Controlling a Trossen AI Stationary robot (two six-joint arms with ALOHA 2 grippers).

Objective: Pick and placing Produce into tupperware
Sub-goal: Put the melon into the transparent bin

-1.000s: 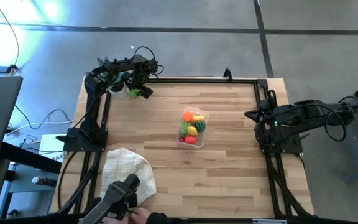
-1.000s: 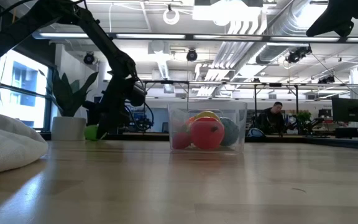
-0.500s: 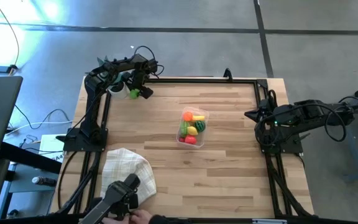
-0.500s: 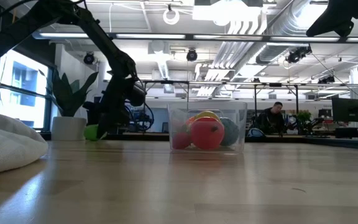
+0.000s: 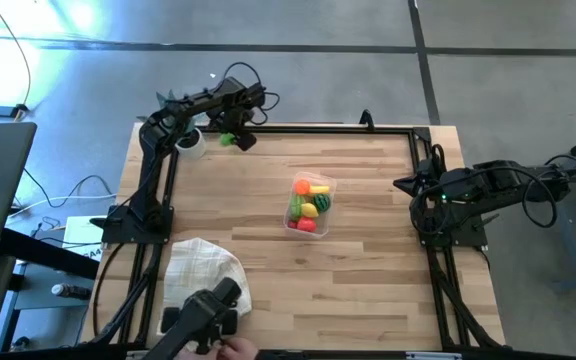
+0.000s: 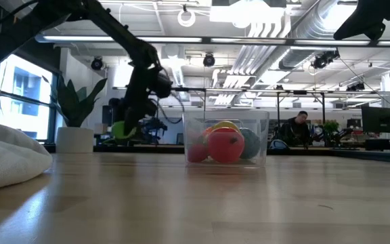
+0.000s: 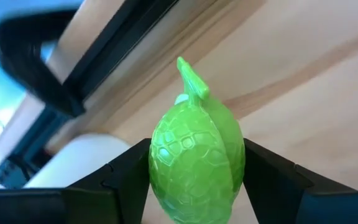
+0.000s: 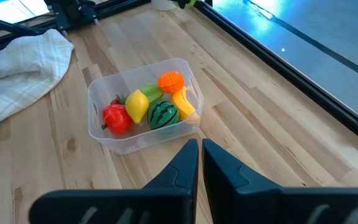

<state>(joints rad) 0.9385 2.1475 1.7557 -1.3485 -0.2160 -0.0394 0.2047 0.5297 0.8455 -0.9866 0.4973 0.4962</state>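
Observation:
My left gripper (image 5: 231, 139) hangs over the table's far left corner, shut on a light green piece of produce (image 7: 194, 162), which also shows above the tabletop in the low view (image 6: 122, 129). The clear tupperware (image 5: 310, 203) stands mid-table with several pieces of produce in it: red, yellow, orange and green (image 8: 143, 107). My right gripper (image 8: 201, 155) waits shut and empty at the table's right edge (image 5: 408, 186). My left gripper pinches the light green piece between its two fingers, one on each of its opposite sides (image 7: 157, 168). The fingers (image 7: 263, 177) come from above, pointing steeply down. The piece is lifted clear of the table, its stem end (image 7: 191, 78) past the fingertips.
A spiky plant in a white pot (image 6: 74, 139) stands at the far left corner beside my left gripper. A checked beige cloth (image 5: 206, 275) lies bunched at the near left. A black frame rail (image 5: 318, 128) runs along the table's edges. A person's hand with a dark device (image 5: 208, 318) is at the near edge.
My left gripper has risen from the tabletop beside the white pot and gone a little toward the tupperware, taking the light green piece with it. The piece, which lay on the table, now hangs lifted clear.

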